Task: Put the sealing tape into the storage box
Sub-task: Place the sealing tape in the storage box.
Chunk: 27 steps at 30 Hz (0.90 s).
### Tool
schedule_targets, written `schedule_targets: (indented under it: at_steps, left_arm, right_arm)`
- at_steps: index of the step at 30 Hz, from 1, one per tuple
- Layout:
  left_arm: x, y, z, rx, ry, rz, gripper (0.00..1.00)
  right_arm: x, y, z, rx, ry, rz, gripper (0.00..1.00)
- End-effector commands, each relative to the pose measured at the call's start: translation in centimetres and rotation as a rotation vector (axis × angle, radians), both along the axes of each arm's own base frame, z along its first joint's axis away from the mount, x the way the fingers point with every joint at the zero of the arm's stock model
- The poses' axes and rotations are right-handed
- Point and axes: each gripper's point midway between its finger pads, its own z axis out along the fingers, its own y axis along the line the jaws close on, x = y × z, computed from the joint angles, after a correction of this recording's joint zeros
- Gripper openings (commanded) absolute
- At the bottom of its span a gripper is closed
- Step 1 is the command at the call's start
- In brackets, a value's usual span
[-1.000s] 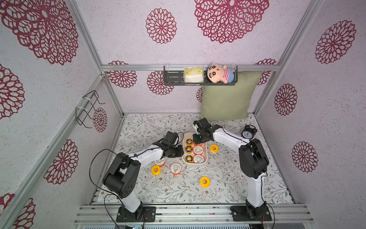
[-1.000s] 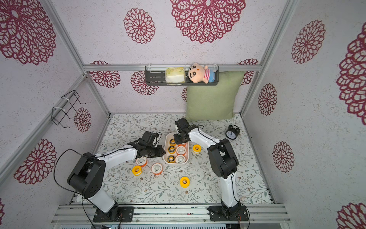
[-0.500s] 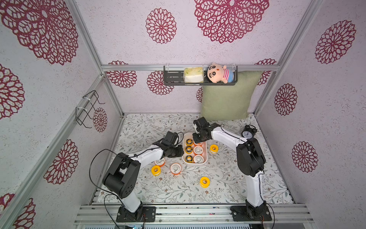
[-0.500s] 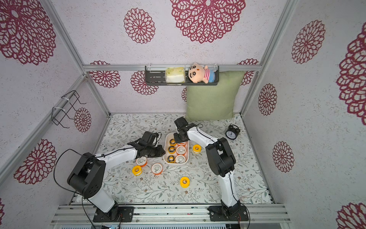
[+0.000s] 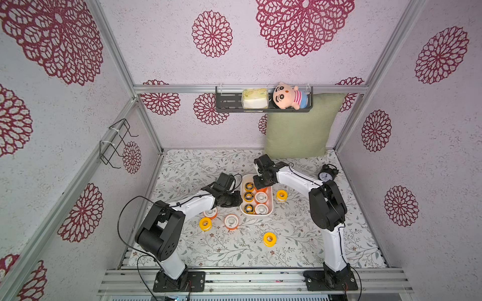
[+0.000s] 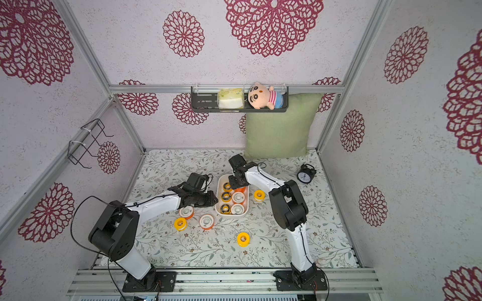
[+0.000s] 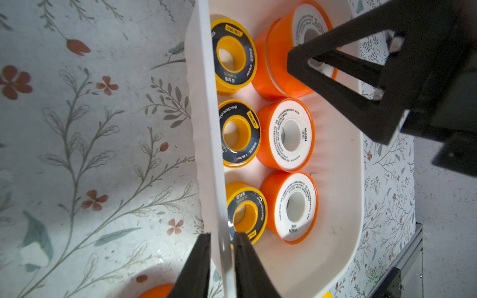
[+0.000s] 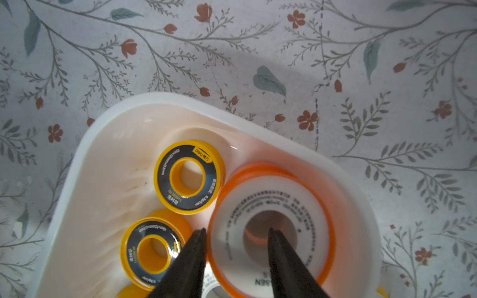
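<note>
While left hand [image 7: 223, 236] pinches storage box [image 7: 204, 103], right hand [image 8: 236, 229] straddles orange spool [image 8: 284, 196].

The storage box [image 5: 256, 215] sits mid-tabletop [image 5: 208, 161], with six tape spools [image 5: 260, 197] inside in two rows of three. A seventh spool [image 5: 281, 195] lies just right of it, three more spools [image 5: 205, 223] at its left front, and a lone spool [image 5: 269, 239] nearer the front. An alarm clock [image 5: 326, 176] stands back right.

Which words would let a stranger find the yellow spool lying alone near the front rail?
Find the white storage box in the middle of the table. Between it and the front rail, a plain yellow spool lies flat. Unlike the other loose spools, it has no neighbour close by.
</note>
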Motion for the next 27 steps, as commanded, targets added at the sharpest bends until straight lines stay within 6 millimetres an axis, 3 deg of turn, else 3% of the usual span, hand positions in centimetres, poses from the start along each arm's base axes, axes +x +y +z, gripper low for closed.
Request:
schedule_targets:
  at_steps: [1, 8, 14, 19, 27]
  left_arm:
    - [-0.1, -0.3, 1.7, -0.008, -0.031, -0.013, 0.28]
    - [-0.1, 1.0, 4.4, 0.023, -0.099, 0.019, 0.46]
    - [-0.6, 4.0, 6.1, 0.121, -0.163, 0.093, 0.49]
    - [-2.5, 6.3, 6.1, 0.181, -0.152, 0.128, 0.49]
    - [-6.7, 8.3, 4.1, 0.218, -0.069, 0.163, 0.49]
  right_arm:
    - [0.5, 0.0, 1.1, -0.011, -0.026, -0.006, 0.47]
    - [0.5, 0.1, 3.7, 0.030, -0.081, -0.012, 0.47]
    - [0.1, 0.7, 7.4, 0.182, -0.184, -0.006, 0.52]
    - [-0.7, 0.2, 9.4, 0.369, -0.234, -0.009, 0.53]
    - [-2.5, -3.6, 11.1, 0.474, -0.309, -0.073, 0.53]
